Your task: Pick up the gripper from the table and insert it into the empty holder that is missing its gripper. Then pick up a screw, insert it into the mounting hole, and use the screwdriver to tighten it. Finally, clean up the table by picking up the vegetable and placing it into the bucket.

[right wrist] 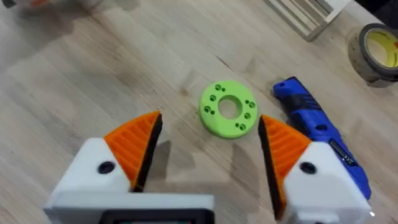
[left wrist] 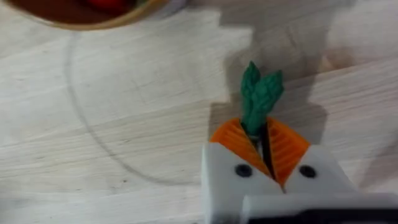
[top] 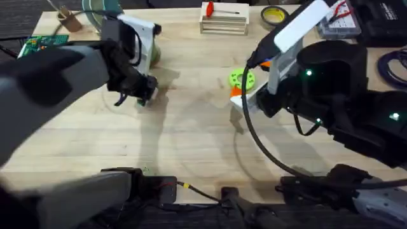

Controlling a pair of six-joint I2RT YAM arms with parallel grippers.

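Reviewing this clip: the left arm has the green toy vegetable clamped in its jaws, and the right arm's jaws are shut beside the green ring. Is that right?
Not quite. The left gripper does clamp the vegetable, as the left wrist view shows. But the right gripper is open: the right wrist view shows its jaws spread wide apart, with the green ring on the table beyond the gap and the blue screwdriver beside it.

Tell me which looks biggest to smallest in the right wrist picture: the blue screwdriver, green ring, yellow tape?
1. screwdriver, partly hidden by a finger
2. green ring
3. tape roll, cut off by the edge and farther from the camera, so unsure
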